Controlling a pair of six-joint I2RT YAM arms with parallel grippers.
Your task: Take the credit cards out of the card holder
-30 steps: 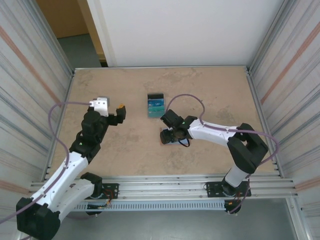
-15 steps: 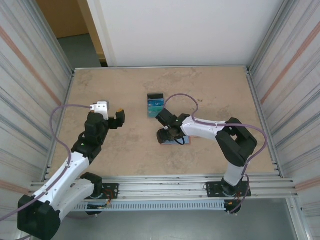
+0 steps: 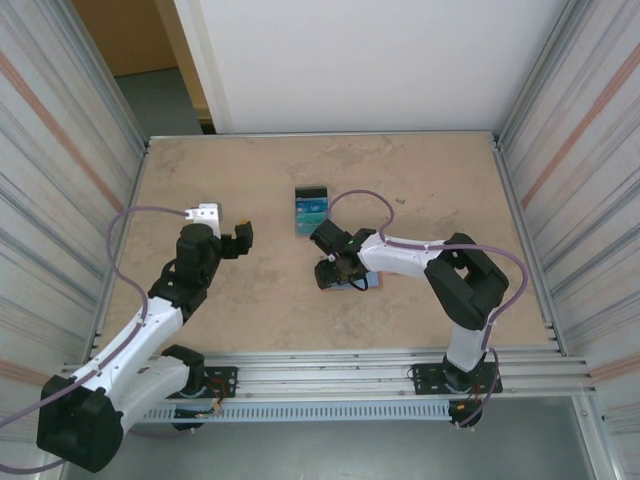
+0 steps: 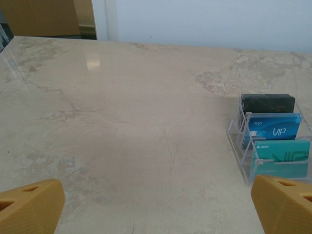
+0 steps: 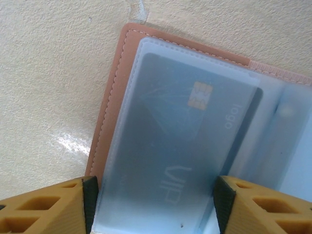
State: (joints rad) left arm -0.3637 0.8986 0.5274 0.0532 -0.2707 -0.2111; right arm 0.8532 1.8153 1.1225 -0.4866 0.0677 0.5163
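Hovering spread over the open card holder [image 5: 105, 112] on the surface [image 5: 48, 73], the right end effector [image 5: 156, 204] straddles a sleeved credit card [image 5: 185, 146] that it probably must pinch and slide out next, while the left end effector [image 4: 156, 204] hangs spread, well apart.

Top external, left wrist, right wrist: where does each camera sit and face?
Top external: above and behind the bases, looking down on the beige table; both arms show, with the left gripper and right gripper.
Left wrist: low, looking across the table to a clear plastic rack of black, blue and teal cards; its orange fingertips show, wide apart.
Right wrist: close above a reddish-brown leather wallet, a card in its frosted sleeve; orange fingers either side.
Shared: top external and left wrist both show the rack.
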